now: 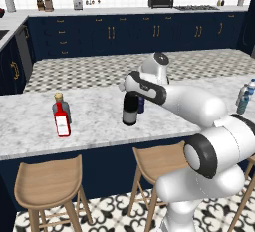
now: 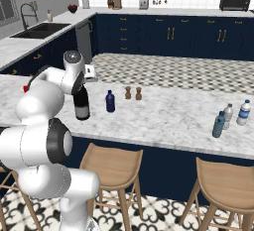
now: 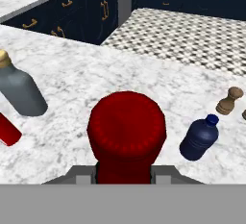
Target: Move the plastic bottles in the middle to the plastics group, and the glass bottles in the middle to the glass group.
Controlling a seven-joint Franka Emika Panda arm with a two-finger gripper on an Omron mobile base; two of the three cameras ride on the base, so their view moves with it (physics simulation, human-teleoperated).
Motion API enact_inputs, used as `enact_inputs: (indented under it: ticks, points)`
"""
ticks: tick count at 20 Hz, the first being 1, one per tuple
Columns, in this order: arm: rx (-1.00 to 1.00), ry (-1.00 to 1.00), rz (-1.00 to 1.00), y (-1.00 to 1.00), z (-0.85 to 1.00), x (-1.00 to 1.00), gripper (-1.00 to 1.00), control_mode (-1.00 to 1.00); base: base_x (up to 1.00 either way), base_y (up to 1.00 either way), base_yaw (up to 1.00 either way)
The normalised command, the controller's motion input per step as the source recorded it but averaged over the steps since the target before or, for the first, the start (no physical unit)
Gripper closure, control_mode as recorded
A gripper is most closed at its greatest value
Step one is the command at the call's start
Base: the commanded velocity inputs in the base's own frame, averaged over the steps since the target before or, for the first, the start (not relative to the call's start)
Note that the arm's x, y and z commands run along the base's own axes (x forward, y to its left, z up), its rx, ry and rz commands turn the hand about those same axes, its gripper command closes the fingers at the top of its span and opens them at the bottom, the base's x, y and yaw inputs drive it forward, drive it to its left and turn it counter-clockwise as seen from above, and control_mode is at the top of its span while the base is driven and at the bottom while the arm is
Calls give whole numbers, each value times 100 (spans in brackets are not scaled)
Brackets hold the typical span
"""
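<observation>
The glass bottle, a tall dark wine bottle (image 1: 130, 114) (image 2: 82, 108), stands upright in the middle of the marble counter. Its red cap (image 3: 127, 130) is right under the hand camera. My gripper (image 1: 130, 95) (image 2: 80, 88) (image 3: 126, 172) is shut on its neck from above. I cannot tell whether its base touches the counter. A navy plastic bottle (image 1: 141, 104) (image 2: 110, 101) (image 3: 199, 139) stands just behind it. The glass group, a red flat bottle (image 1: 62, 120) (image 3: 7, 130) and a squat grey bottle (image 1: 59, 102) (image 3: 20, 92), is to the left. The plastics group (image 1: 244, 99) (image 2: 228, 117) is far right.
Two small brown shakers (image 2: 128, 92) (image 2: 139, 94) (image 3: 228, 101) stand behind the navy bottle. Wooden stools (image 1: 49, 183) (image 2: 113, 163) line the counter's near edge. A dark sink (image 2: 42, 29) lies on the side counter to the left.
</observation>
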Motion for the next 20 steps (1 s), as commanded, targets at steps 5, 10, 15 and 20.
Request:
enact_inputs:
  ticks: [5, 10, 15, 20]
  points:
    - [0, 0, 21, 84, 12, -5, 100, -100, 0, 0, 0]
    - [0, -7, 23, 67, 0, -14, 100, -100, 0, 0, 0]
    - [0, -10, 19, 52, -3, -16, 100, -100, 0, 0, 0]
    - [0, -1, 14, 33, 0, -9, 100, -100, 0, 0, 0]
